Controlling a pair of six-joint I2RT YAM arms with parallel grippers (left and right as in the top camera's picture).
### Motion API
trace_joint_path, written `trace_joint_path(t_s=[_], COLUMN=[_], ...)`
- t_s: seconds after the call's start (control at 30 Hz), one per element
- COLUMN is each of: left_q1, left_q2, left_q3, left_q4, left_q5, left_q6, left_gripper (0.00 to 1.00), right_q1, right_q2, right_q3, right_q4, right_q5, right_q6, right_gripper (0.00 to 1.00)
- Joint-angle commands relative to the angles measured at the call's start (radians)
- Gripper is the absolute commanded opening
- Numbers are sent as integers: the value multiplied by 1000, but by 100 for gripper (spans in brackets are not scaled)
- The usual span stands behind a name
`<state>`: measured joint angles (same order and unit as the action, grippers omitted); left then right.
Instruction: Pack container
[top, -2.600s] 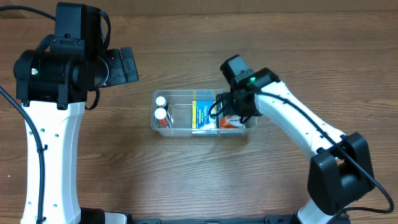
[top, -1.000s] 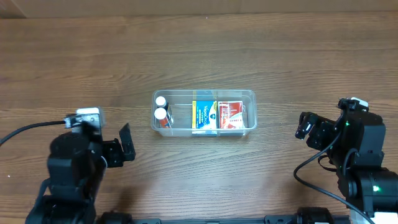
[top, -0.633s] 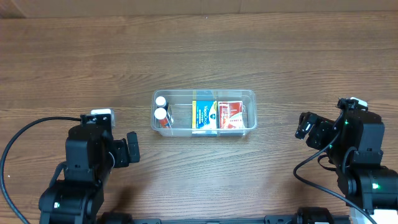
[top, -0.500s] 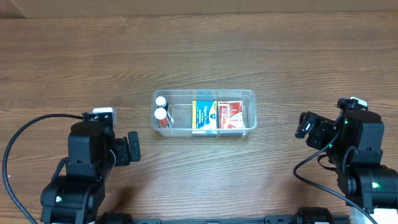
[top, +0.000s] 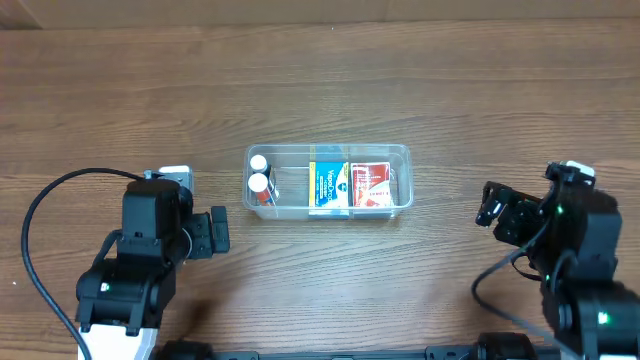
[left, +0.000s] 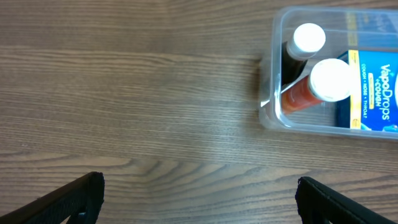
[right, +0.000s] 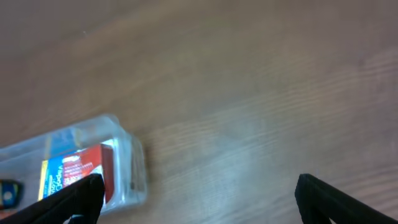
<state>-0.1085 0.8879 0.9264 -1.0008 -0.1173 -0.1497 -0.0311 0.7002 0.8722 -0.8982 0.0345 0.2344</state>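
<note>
left claw wide open, empty, lower left | right claw open too, lower right | clear rectangular plastic tub at centre, well apart from both | white-capped bottles, blue box, red box snug side by side inside | looks packed, so i hang clear

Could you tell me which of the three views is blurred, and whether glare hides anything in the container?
Right wrist view: soft all over, the container smeared and the print inside it unreadable. Left wrist view: sharp, the blue box lettering legible, only small glints on the clear wall. Overhead view: sharp and evenly lit, no glare hiding the contents.
</note>
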Motion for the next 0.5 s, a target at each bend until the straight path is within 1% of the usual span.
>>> trace_joint_path(t_s=[0.0,0.13,0.2,0.3,0.4,0.47], left_q1=[4,4,4,4,4,4], left_q2=[32,63,80,101,130,143], left_q3=[-10,-10,-10,-10,-10,-10], left_q4=[3,3,3,3,3,3], left_q5=[-16,-16,-16,-16,-16,-16], left_q6=[-8,-8,-8,-8,-8,-8], left_gripper=[100,100,100,100,100,100], right_q1=[4,4,4,10,39,48], right_q2=[-154,-340,-446,-527,-584,-591], right_q3=[-138,-359,-486,-598,-723,-772], right_q4=[113,328,488,653,831,896], right_q5=[-51,-101,-128,-145,-145,-146], right_q6=[-87,-87,-87,-88,-137,-146], right_gripper=[100,100,100,100,100,100])
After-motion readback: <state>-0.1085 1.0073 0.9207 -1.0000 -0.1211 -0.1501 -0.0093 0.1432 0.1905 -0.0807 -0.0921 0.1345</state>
